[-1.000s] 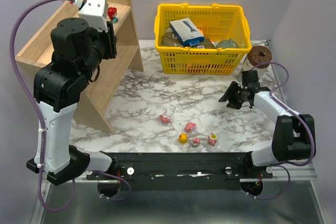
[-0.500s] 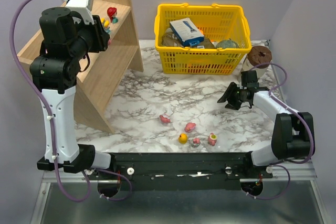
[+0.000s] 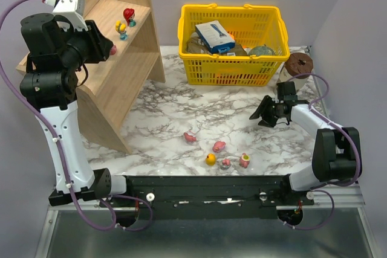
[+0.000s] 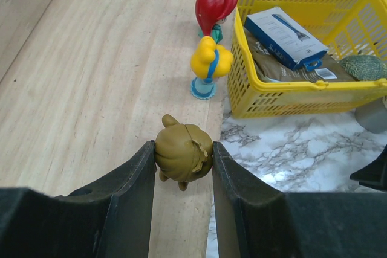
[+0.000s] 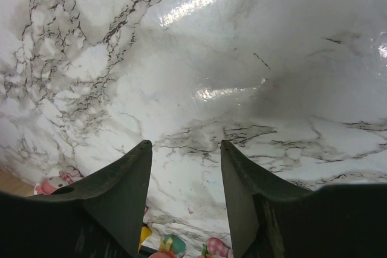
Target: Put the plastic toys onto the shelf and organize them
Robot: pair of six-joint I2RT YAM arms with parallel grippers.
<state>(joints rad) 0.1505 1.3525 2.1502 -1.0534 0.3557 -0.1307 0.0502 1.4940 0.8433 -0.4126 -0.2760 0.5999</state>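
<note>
1. Olive toy first, top view: the left gripper (image 3: 110, 49) has it pinched over the shelf (image 3: 136, 70), but it's too small here to make out. Compared with a second ago, the left arm has swung back and to the left, so the red toy (image 3: 128, 14) and yellow toy (image 3: 121, 27) on the upper board are now uncovered. The right gripper (image 3: 261, 116) has barely shifted; it hangs low over the table (image 3: 181, 104), well apart from the five toys (image 3: 219, 146) scattered near the front edge. The basket (image 3: 230, 70) hasn't budged.
2. Left wrist view: both fingers are pressed against the sides of the olive toy (image 4: 183, 156), squeezing it right at the tips. It's over the wood near the board's right edge, in line with the yellow toy (image 4: 210, 61) and the red toy (image 4: 214, 5) standing further along. Can't tell if it touches the board.
3. Right wrist view: the right gripper (image 5: 184, 146) has its jaws spread with only marble between them. A few toys (image 5: 51, 183) peek in along the bottom, clear of the fingers.
</note>
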